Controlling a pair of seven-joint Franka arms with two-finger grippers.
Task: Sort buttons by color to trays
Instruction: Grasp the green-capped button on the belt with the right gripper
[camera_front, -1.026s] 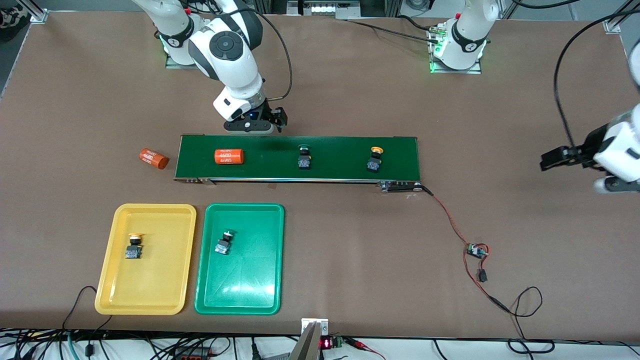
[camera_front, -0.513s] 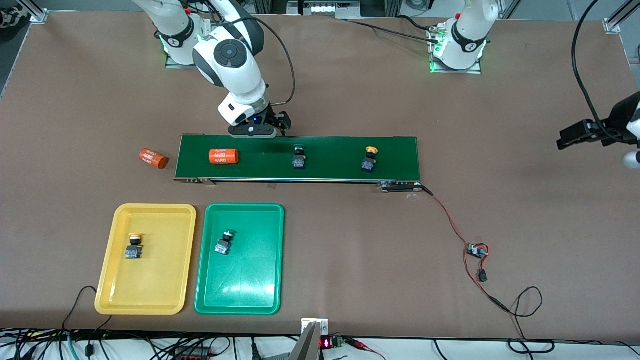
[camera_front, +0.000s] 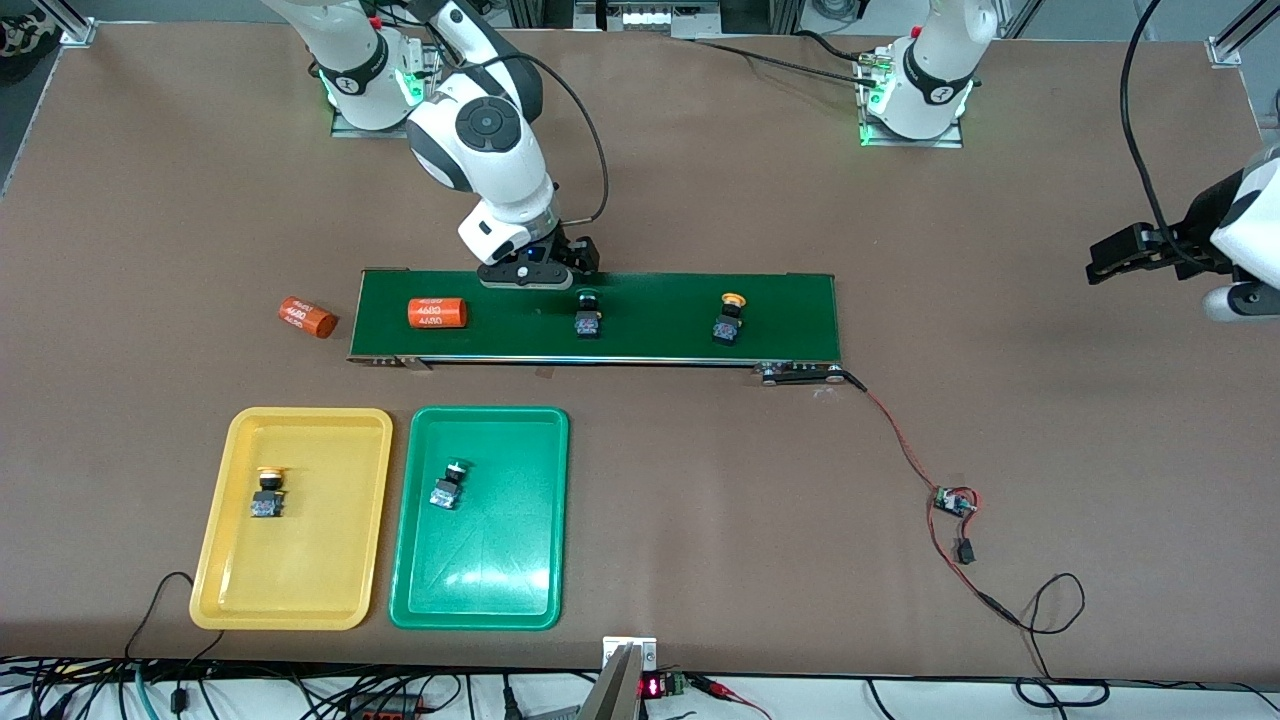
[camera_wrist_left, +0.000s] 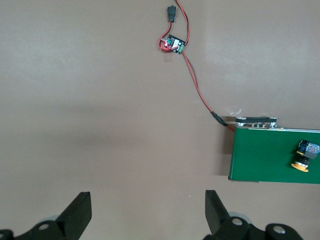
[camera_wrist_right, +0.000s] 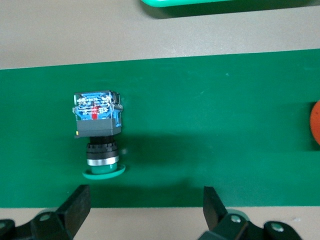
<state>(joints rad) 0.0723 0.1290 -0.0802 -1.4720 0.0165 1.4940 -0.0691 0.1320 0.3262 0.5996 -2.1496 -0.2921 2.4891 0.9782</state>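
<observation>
A green-capped button (camera_front: 586, 315) and a yellow-capped button (camera_front: 729, 318) lie on the dark green belt (camera_front: 660, 340). Another yellow-capped button (camera_front: 268, 492) lies in the yellow tray (camera_front: 290, 585). Another green-capped button (camera_front: 449, 485) lies in the green tray (camera_front: 485, 585). My right gripper (camera_front: 530, 275) is open and empty over the belt's edge by the robots, beside the green-capped button (camera_wrist_right: 97, 130); its gap (camera_wrist_right: 145, 200) holds nothing. My left gripper (camera_front: 1110, 258) is open and empty (camera_wrist_left: 148, 210) over bare table off the belt's end, apart from the yellow-capped button (camera_wrist_left: 304, 156).
An orange cylinder (camera_front: 437, 313) lies on the belt toward the right arm's end. A second one (camera_front: 307, 317) lies on the table off that end. A red-black wire runs from the belt to a small circuit board (camera_front: 955, 502). Cables run along the table edge nearest the front camera.
The cylinder and both buttons on the belt have moved toward the right arm's end. My right gripper has moved along the belt edge toward the green-capped button. The left gripper has shifted slightly.
</observation>
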